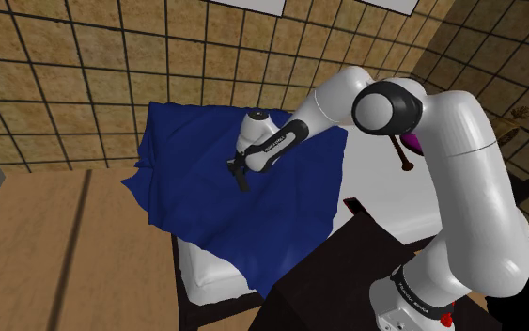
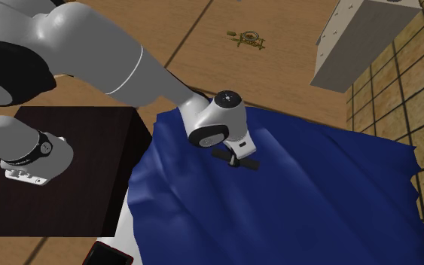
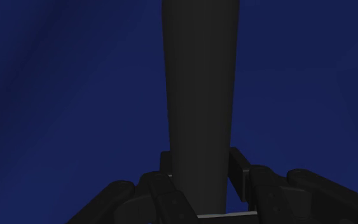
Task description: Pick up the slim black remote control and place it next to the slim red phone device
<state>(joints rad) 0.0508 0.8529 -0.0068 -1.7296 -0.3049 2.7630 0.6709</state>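
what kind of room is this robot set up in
Probably a bedroom. A blue blanket lies rumpled over a white mattress that looks like a bed. Around it are a wooden floor and tan tiled walls.

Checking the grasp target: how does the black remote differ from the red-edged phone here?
The remote is plain dark all over; the phone has a red rim. The remote is clasped in the pincer over the blue cover; the phone lies free by the dark stand, off the cover. Both look slim and flat.
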